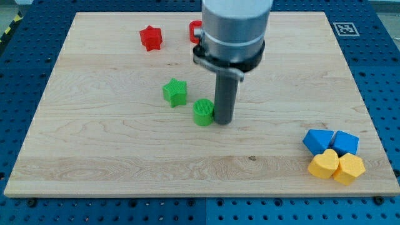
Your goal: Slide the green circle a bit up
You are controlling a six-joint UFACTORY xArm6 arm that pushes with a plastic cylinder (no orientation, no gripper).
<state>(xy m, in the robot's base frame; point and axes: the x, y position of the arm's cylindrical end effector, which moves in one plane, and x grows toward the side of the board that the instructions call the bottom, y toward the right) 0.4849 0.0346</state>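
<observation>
The green circle [202,112] is a short green cylinder near the middle of the wooden board [94,156]. My tip [224,120] rests on the board right beside it, touching or almost touching its right side. A green star [175,92] lies just up and to the left of the circle, a small gap apart.
A red star [150,38] sits near the view's top, and another red block [195,30] beside it is partly hidden behind my arm. At the view's bottom right two blue blocks [318,140] [345,143] and two yellow blocks [324,164] [349,169] are clustered together.
</observation>
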